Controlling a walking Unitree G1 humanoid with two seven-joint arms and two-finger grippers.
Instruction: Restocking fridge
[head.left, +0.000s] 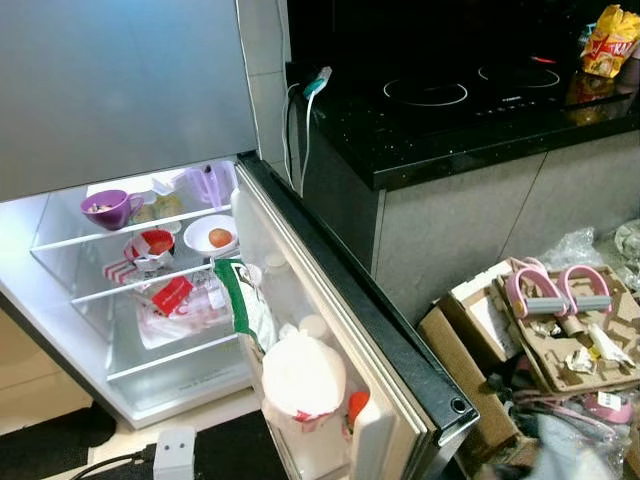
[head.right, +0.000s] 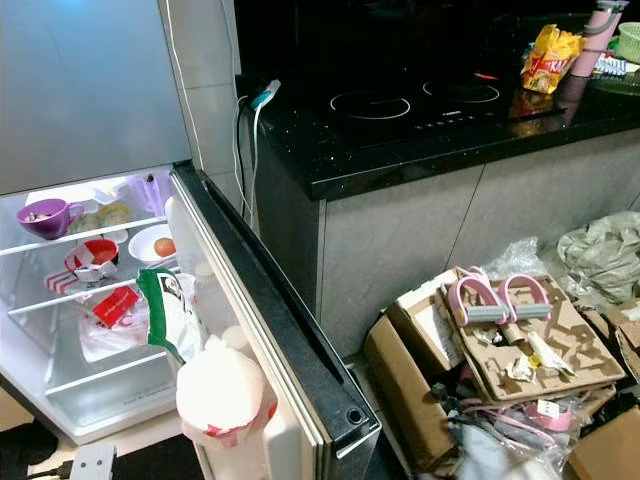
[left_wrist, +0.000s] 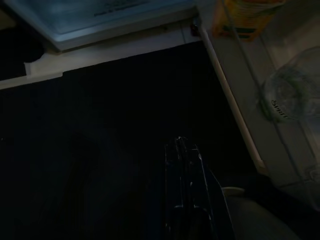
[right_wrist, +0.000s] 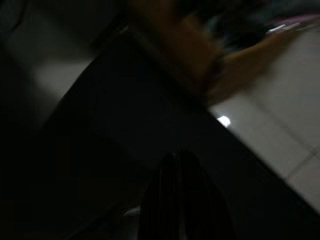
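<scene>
Both grippers, left (left_wrist: 184, 150) and right (right_wrist: 177, 160), are closed, empty; open white fridge (head.left: 150, 385) awaits stocking; next, fetch the yellow snack bag (head.right: 545, 55).

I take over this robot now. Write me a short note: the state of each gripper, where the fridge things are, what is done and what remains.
Left gripper: idle, low, fingers together, holding nothing.
Right gripper: moving, dark view, fingers look together.
Fridge door stands open. Shelves hold a purple cup, a white bowl and a red packet.
A yellow snack bag lies on the black counter.
Nothing is in hand; restocking remains.
</scene>
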